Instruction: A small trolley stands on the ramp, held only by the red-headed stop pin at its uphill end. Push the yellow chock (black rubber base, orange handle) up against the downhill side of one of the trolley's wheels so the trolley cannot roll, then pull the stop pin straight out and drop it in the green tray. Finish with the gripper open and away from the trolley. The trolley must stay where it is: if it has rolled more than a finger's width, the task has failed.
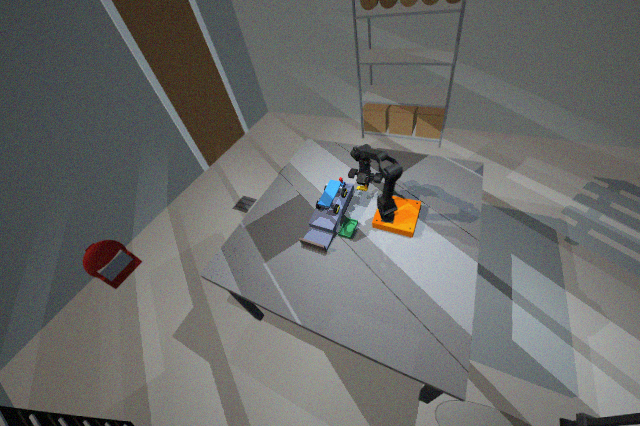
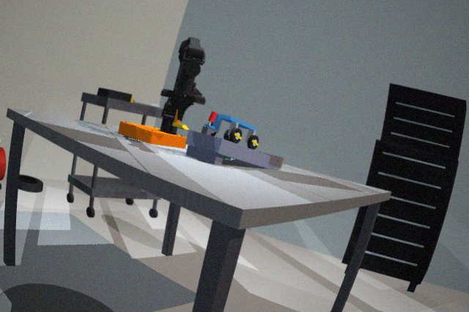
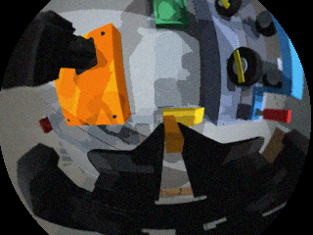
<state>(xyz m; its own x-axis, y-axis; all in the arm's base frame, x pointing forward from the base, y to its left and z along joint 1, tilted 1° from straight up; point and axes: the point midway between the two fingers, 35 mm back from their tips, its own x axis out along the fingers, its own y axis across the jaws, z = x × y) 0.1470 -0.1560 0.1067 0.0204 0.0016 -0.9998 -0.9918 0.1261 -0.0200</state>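
Observation:
My gripper (image 1: 361, 183) (image 2: 176, 114) (image 3: 170, 125) is shut on the orange handle of the yellow chock (image 1: 362, 187) (image 2: 180, 125) (image 3: 184, 116). It holds the chock above the table, beside the uphill end of the grey ramp (image 1: 324, 229) (image 2: 231, 150) (image 3: 210, 72). The blue trolley (image 1: 329, 192) (image 2: 231, 121) (image 3: 293, 66) stands on the ramp on black wheels with yellow hubs. The red-headed stop pin (image 1: 340, 179) (image 2: 212, 116) (image 3: 277, 116) sits at the trolley's uphill end. The green tray (image 1: 347, 228) (image 3: 168, 7) lies beside the ramp's lower part.
The arm stands on an orange base plate (image 1: 397, 215) (image 2: 147, 134) (image 3: 92, 85) right of the ramp. A metal shelf rack (image 1: 408, 49) stands behind the table. A black cabinet (image 2: 416, 187) and a small cart (image 2: 109, 100) stand off the table.

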